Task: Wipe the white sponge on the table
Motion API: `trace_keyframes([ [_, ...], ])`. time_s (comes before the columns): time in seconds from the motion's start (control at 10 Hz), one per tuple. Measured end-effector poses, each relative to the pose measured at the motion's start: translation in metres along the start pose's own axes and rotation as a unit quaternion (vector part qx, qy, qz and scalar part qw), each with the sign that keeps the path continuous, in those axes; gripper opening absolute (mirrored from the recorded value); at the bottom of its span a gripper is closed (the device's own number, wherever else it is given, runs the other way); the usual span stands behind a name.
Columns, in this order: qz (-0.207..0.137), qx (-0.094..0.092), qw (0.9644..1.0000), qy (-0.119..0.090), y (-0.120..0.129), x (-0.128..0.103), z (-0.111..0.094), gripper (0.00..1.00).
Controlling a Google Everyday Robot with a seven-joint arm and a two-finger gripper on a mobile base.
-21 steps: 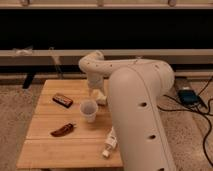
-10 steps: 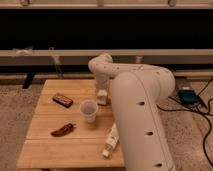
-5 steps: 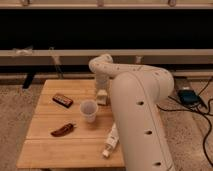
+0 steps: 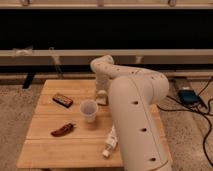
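Wooden table (image 4: 45, 150): pincer (image 4: 101, 93) at white sponge (image 4: 103, 100), away from edges.

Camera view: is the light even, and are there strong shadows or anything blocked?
In the camera view, warm light falls evenly on the table, while the background is almost black. The cup casts only a faint shadow. The arm blocks the table's right side; the gripper sits low just beyond the cup.
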Motion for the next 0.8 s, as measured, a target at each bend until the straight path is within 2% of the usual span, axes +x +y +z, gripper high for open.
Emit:
trace_keyframes([
  [0.1, 0.0, 0.001, 1.0, 0.001, 0.001, -0.001, 0.001, 0.41],
  [0.2, -0.001, 0.002, 1.0, 0.004, 0.001, -0.003, 0.003, 0.27],
  [0.5, -0.01, 0.008, 0.9999, -0.001, 0.006, -0.004, 0.005, 0.02],
  [0.8, -0.032, 0.006, 0.9994, -0.01, 0.022, -0.003, 0.004, 0.0],
])
